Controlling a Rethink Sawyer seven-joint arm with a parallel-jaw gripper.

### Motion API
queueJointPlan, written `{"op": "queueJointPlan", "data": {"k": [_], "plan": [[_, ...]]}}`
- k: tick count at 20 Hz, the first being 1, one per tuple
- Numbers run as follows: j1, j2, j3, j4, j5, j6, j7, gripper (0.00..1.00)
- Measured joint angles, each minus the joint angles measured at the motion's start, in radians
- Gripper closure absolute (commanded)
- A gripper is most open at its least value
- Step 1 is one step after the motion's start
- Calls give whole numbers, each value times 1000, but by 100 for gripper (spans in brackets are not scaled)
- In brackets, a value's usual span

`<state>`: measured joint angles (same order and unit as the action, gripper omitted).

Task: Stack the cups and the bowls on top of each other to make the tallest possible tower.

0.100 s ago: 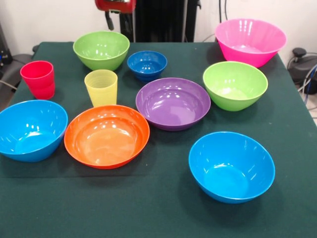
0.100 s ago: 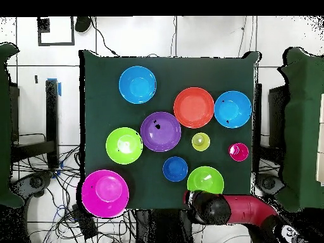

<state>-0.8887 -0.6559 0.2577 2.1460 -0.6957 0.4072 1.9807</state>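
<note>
Hanging back at the tabletop (image 1: 163,208) edge, the tool (image 1: 115,6) is mostly cut off; whether it is clenched or released I cannot tell. Nearest sit a green bowl (image 1: 101,49) and the dark blue bowl (image 1: 147,64). Every bowl and both cups stand separate, so no tower exists yet.

Dark green tablecloth (image 1: 148,198), white tiled floor (image 2: 190,38), loose cables (image 2: 38,171), pale wall (image 1: 49,20)

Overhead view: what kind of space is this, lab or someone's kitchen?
Most likely a robotics lab, not a kitchen. The red robot arm sits at the edge of a table draped in dark green cloth, loose cables trail over the tiled floor, and the plastic bowls and cups are spread out singly like test props.
</note>
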Motion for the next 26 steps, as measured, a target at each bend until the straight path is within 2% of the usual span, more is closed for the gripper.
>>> {"op": "queueJointPlan", "data": {"k": [18, 26], "plan": [[39, 59, -29, -25, -24, -3, 0, 0], [63, 87, -75, -44, -41, -35, 0, 0]]}}
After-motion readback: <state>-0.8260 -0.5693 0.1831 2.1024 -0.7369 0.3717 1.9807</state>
